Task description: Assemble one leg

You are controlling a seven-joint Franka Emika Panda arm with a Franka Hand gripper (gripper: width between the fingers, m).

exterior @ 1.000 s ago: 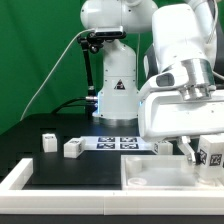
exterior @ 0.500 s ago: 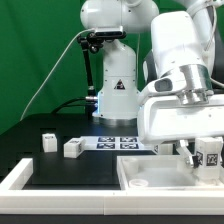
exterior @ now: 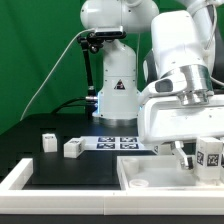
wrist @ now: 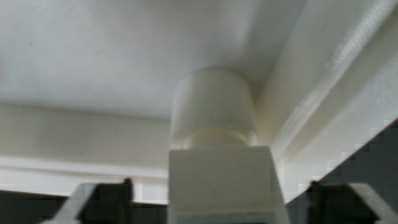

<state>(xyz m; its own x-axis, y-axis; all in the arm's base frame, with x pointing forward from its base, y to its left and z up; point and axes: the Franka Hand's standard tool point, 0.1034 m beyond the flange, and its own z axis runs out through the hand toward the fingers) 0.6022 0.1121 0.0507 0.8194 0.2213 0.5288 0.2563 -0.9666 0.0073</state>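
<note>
White plastic dominates: the leg (exterior: 210, 157), a chunky block bearing a square marker tag, is standing at four o'clock in the exterior view, in the corner of the large tray-like piece (exterior: 150, 188). The gripper (exterior: 197, 157) is flanking the leg, but it is opening, not clenching it. By my judgement the leg is reaching its corner and seating it is remaining; nothing is showing it fixed. A spare leg (exterior: 47, 142) and a second spare leg (exterior: 72, 148) are lying at nine o'clock on the black table (exterior: 60, 168), beside the marker board (exterior: 118, 142). Only the wrist view is showing the leg's rounded peg (wrist: 217, 100) pointing into the tray-like piece's inner corner; only the exterior view is showing the spares.
</note>
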